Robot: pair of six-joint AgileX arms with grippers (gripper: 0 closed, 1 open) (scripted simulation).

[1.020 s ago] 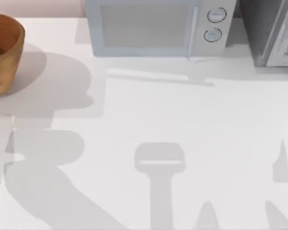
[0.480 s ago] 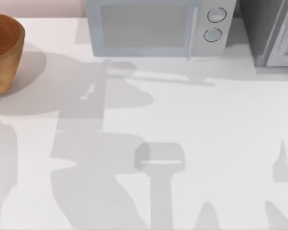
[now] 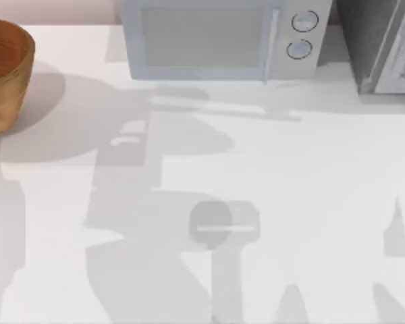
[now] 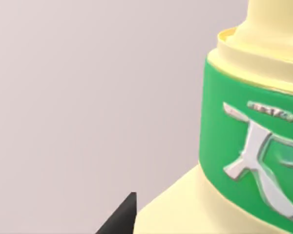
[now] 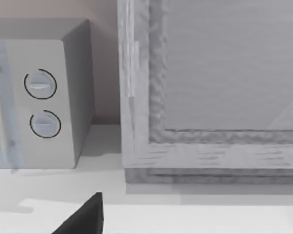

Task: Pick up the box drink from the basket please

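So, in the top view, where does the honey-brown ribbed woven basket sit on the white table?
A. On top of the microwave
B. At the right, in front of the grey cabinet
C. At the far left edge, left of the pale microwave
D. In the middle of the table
C: the honey-brown ribbed woven basket is cut by the top view's left edge, well left of the pale microwave at the back of the white table.

From above, the one thing I see changing is the big soft grey arm shadow (image 3: 142, 202) on the white tabletop (image 3: 310, 175). A second ago it lies close to the left edge, just right of the honey-brown woven basket (image 3: 7, 64). Half a second ago it has slid right. Now it sits further right again, its far tip under the pale microwave (image 3: 219, 37), overlapping the central T-shaped shadow (image 3: 224, 226).
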